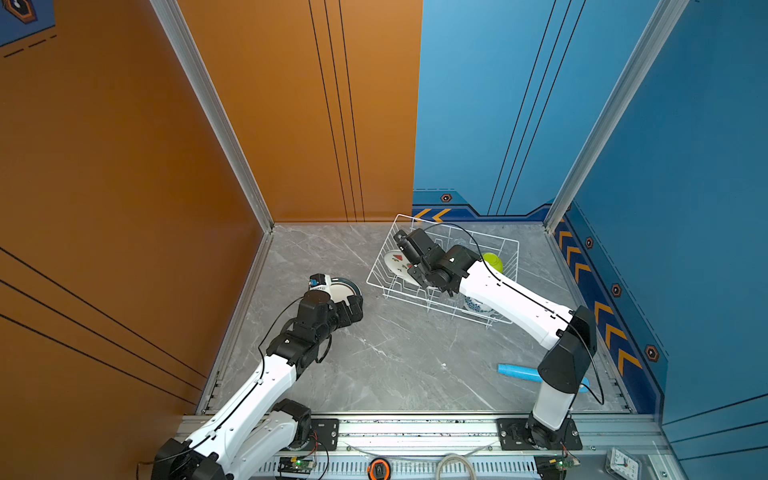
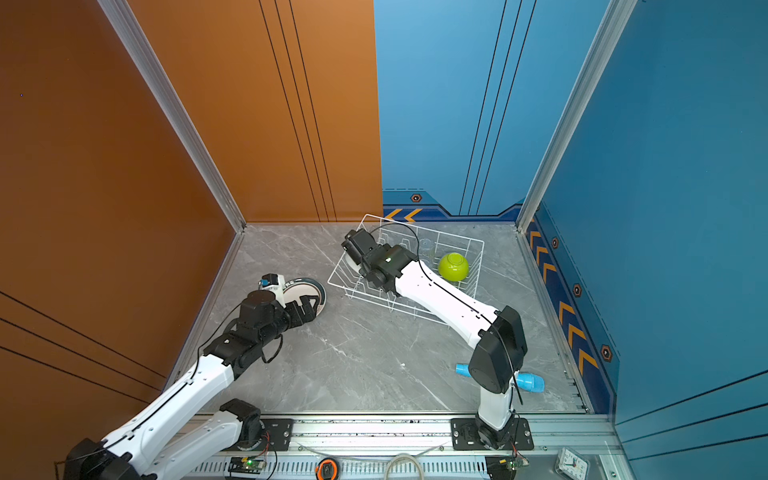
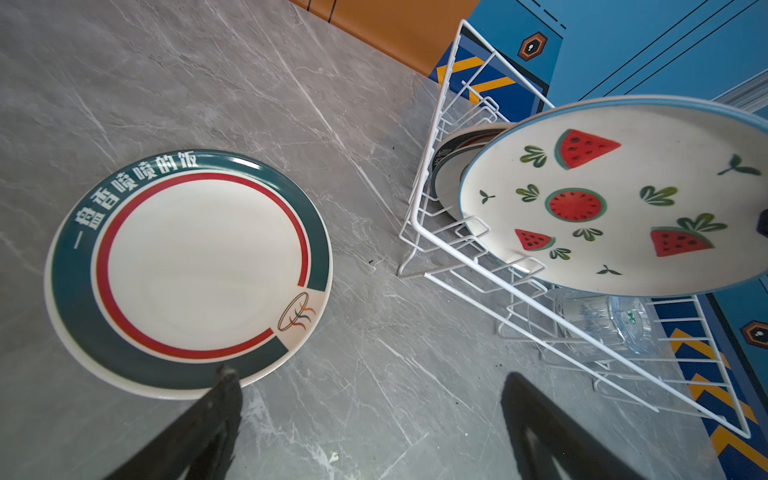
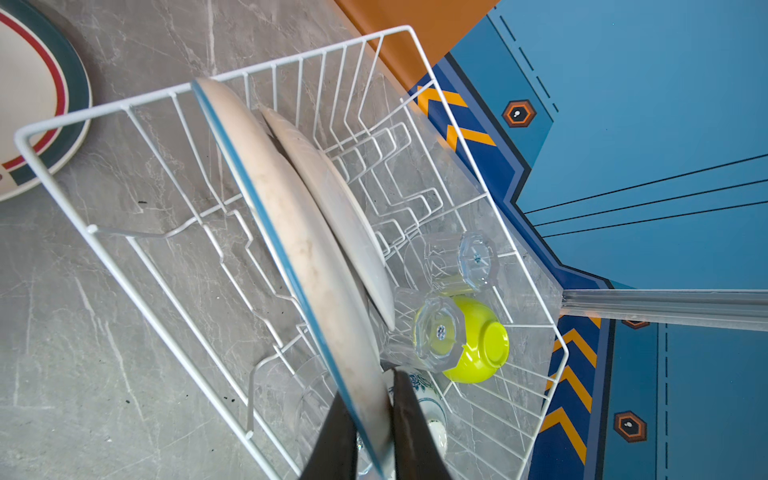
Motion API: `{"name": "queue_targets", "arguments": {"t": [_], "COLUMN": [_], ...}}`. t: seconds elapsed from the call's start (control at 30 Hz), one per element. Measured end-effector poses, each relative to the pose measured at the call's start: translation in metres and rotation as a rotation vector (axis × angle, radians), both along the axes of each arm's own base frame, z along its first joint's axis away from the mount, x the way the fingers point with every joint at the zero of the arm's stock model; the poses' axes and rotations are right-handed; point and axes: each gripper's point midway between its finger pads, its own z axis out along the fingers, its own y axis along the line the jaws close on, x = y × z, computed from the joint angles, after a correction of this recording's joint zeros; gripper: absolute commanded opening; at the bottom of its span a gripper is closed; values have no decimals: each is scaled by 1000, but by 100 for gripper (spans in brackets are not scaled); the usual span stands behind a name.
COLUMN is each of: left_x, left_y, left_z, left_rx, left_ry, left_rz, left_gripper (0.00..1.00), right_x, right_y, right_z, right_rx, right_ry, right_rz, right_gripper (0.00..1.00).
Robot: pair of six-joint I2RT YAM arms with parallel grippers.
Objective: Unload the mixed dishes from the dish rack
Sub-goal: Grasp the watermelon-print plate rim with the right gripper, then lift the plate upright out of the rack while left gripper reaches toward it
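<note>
The white wire dish rack (image 1: 384,286) stands at the back right of the table. My right gripper (image 4: 370,386) is shut on the rim of the watermelon plate (image 3: 615,199), which stands tilted among the rack's dividers (image 4: 291,216). Behind it in the rack leans a second plate (image 4: 332,195). Also in the rack are the lime-green bowl (image 1: 493,262), at least three clear glass cups (image 4: 453,257) lying over, and the blue-patterned bowl (image 4: 428,399). A dark-rimmed plate (image 3: 187,270) lies flat on the table left of the rack. My left gripper (image 3: 370,374) hovers open beside that plate, holding nothing.
A light blue tube (image 1: 517,371) lies on the table at the front right, partly behind the right arm's elbow. Orange and blue walls close in the left, back and right sides. A metal rail (image 1: 415,428) runs along the front edge, with a small clock (image 1: 622,463) beyond it.
</note>
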Motion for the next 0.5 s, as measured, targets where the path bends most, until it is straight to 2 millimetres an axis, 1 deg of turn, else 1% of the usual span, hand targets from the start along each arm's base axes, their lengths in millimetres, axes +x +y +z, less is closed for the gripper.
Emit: {"name": "queue_targets", "arguments": {"t": [0.23, 0.37, 0.5], "left_x": [7, 10, 11], "left_y": [-2, -3, -4], "left_z": [5, 4, 4], "left_rx": [7, 11, 14], "left_ry": [-5, -6, -4], "left_rz": [7, 10, 9], "left_gripper": [98, 98, 98], "right_x": [3, 3, 1], "right_y": [-15, -18, -19], "right_z": [20, 31, 38], "right_rx": [54, 116, 155], "right_ry": [-31, -48, -47], "right_rz": [-44, -71, -70], "right_gripper": [0, 0, 0]}}
